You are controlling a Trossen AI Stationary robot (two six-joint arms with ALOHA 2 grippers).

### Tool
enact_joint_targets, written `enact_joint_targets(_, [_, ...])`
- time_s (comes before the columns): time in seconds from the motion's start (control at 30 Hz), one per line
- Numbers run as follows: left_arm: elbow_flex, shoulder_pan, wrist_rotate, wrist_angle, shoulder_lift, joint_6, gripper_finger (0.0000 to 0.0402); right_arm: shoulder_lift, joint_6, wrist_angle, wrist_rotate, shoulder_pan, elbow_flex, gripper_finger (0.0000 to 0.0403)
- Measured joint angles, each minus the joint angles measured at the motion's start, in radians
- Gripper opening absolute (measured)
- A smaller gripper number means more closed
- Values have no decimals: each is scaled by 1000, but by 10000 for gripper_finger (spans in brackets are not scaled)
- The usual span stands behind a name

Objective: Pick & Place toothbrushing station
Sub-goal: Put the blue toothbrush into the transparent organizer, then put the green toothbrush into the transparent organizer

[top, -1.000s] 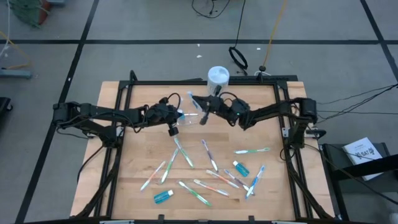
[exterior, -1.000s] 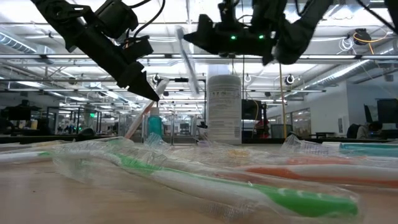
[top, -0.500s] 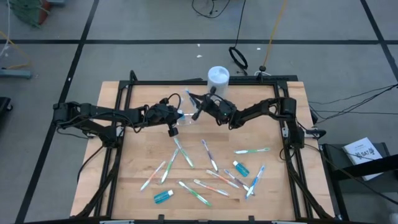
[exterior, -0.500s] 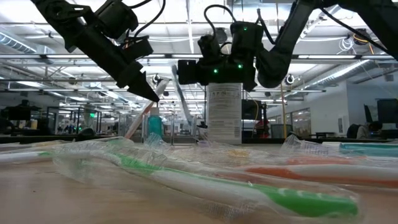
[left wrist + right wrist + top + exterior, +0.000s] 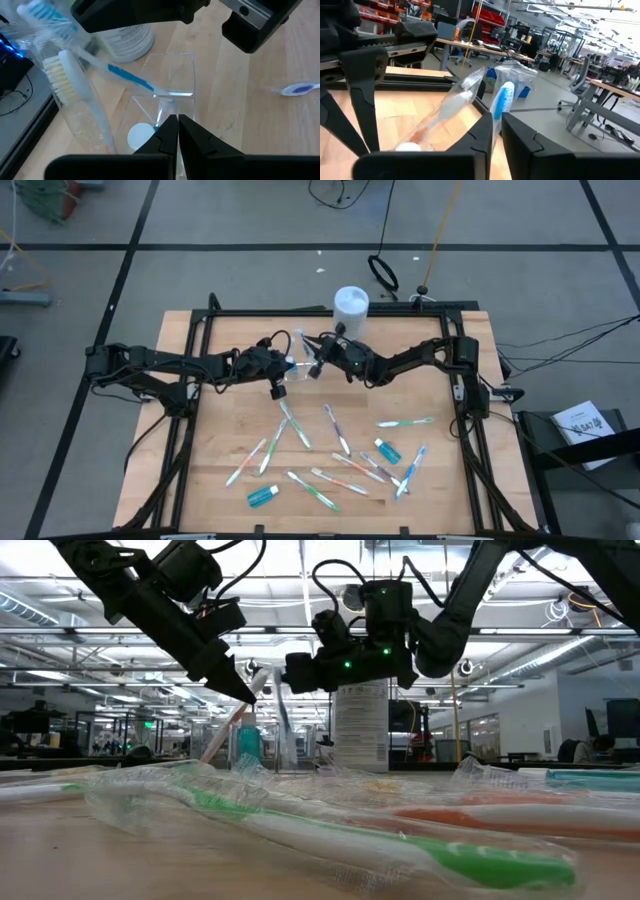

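Over the clear cup point(image 5: 167, 107), a blue-handled toothbrush point(image 5: 131, 79) goes in.
Left gripper point(image 5: 277, 373) pinches the cup's rim near the table's far edge; right gripper point(image 5: 313, 367) pinches the brush, and letting go looks next.

light: bright, even, overhead strips | shadows: faint | blur: low view's foreground toothbrush point(image 5: 400, 840)

Loose toothbrushes point(image 5: 297, 427) on table: about nine. Teal toothpaste tubes point(image 5: 388, 450): two on table. One clear cup point(image 5: 167, 102), one white canister point(image 5: 351, 306).
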Motion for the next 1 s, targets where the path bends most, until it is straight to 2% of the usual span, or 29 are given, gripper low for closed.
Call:
enact_joint_targets(0.57, [0, 0, 0, 0, 0, -4, 21, -1, -50, 3, 0, 25, -1, 62])
enact_joint_targets(0.83, [0, 0, 0, 0, 0, -4, 21, -1, -166, 43, 2, 50, -1, 89])
enact_joint_targets(1.0, [0, 0, 0, 0, 0, -4, 21, -1, -176, 41, 12, 70, -1, 109])
